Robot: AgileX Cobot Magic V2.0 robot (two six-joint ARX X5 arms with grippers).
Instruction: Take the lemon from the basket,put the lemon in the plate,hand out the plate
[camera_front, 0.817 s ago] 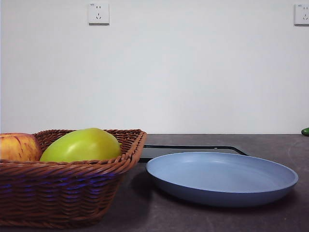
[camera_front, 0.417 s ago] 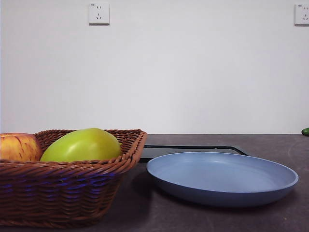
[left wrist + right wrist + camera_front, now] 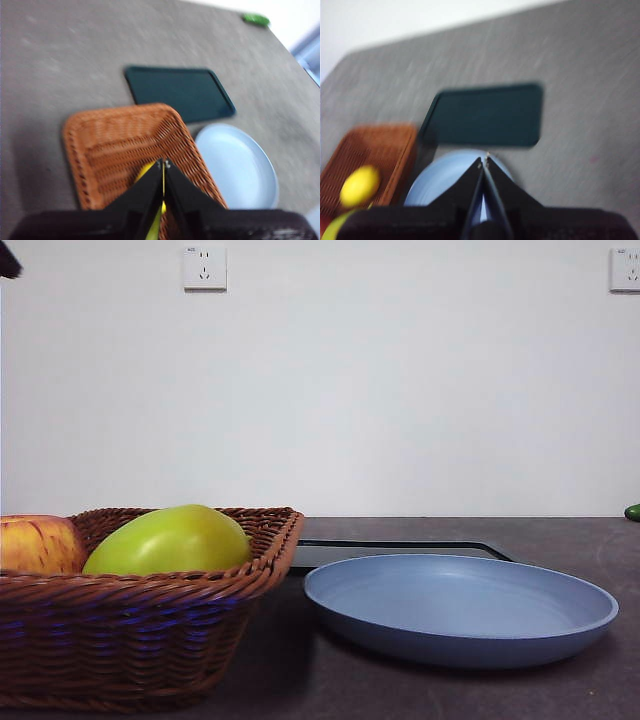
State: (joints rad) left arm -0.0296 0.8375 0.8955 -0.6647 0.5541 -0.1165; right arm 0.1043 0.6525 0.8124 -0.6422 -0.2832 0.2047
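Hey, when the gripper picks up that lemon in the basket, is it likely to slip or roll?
The lemon looks small and rounded, so it may roll once set on the shallow plate. Lying in the basket beside bigger fruit, it probably stays put until touched. Its skin texture is too blurred to judge.

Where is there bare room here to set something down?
The plate is bare. The black tray behind it is bare too, and open tabletop lies beyond the tray. The basket is crowded: apple, green fruit, lemon.
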